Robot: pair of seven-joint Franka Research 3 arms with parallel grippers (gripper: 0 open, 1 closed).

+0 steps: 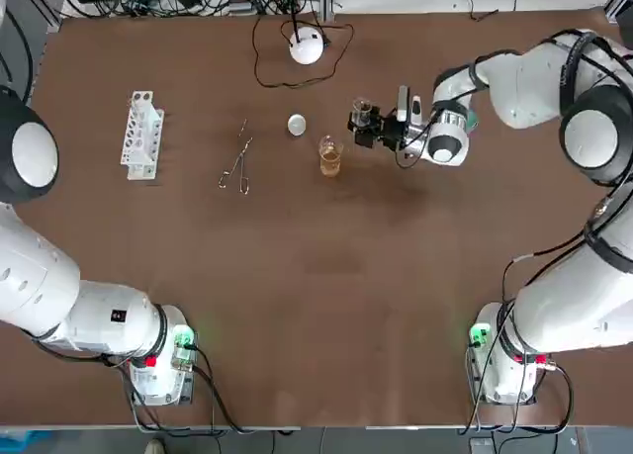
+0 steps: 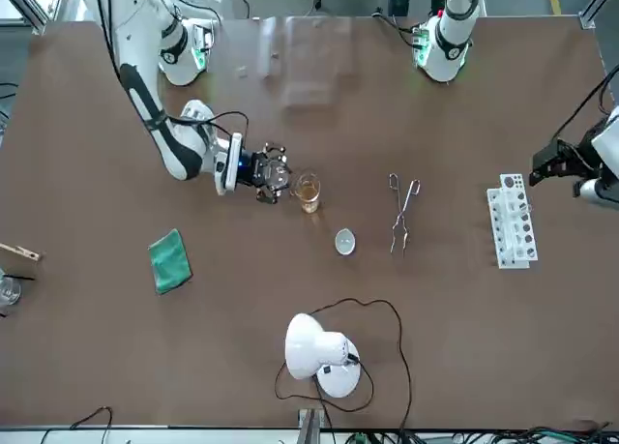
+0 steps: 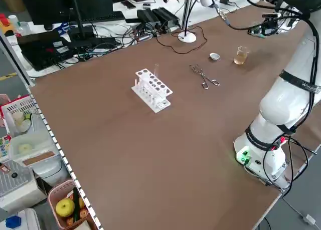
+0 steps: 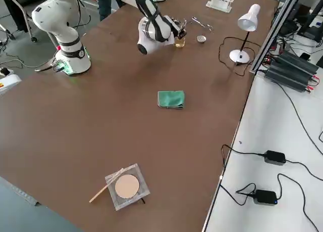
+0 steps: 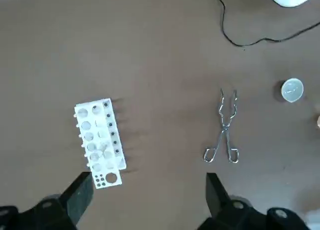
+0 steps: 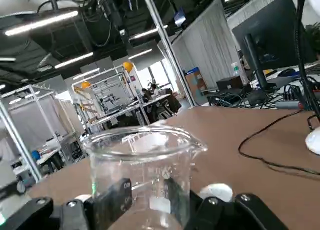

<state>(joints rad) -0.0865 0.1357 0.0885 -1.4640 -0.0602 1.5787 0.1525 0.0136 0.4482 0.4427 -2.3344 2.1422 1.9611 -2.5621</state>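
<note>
Grasp done, as far as I can judge: the right tool is clamped on an empty beaker, upright, just beside a glass of amber liquid standing mid-desk. That glass looks partly full and untouched. The left tool, fingers apart and holding nothing, hovers above a white tube rack.

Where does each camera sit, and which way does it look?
Top: overhead, looking down; both arm bases at bottom.
Front: across the table, facing the robot; right gripper at picture-left.
Left side: raised at robot's left; left arm nearest.
Right side: raised at robot's right, over green cloth.
Left wrist: above rack, past open left gripper.
Right wrist: right gripper holding empty beaker.
Top and front share tongs.
</note>
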